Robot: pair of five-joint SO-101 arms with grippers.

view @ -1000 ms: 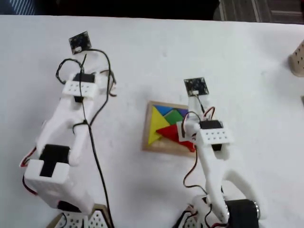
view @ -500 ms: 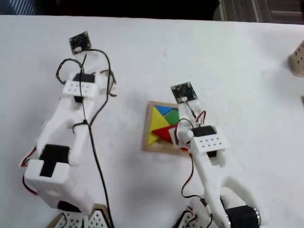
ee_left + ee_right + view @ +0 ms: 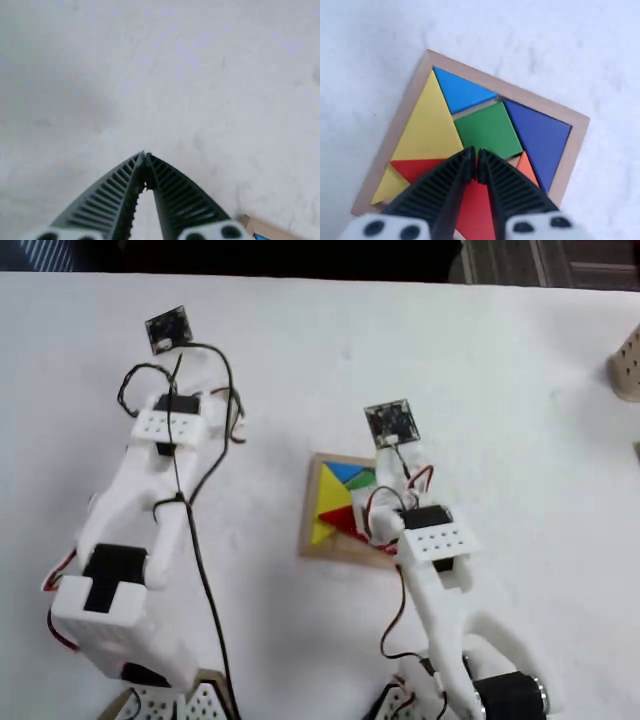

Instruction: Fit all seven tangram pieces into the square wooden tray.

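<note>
The square wooden tray (image 3: 530, 101) sits mid-table (image 3: 520, 370), and six tangram pieces (image 3: 427, 125) can be made out in it, the red one lying on top of the yellow triangle. A thin strip of bare wood shows between the light blue triangle (image 3: 462, 90) and the green square (image 3: 487, 130).

The right gripper (image 3: 474, 155) is clenched and empty, its tips poised at the seam between the green square and the red triangle (image 3: 475, 200). The left gripper (image 3: 145, 162) is likewise closed on nothing, over bare table well apart from the tray.

Assessment: not all seated yet. The next move calls for seating the red triangle.
</note>
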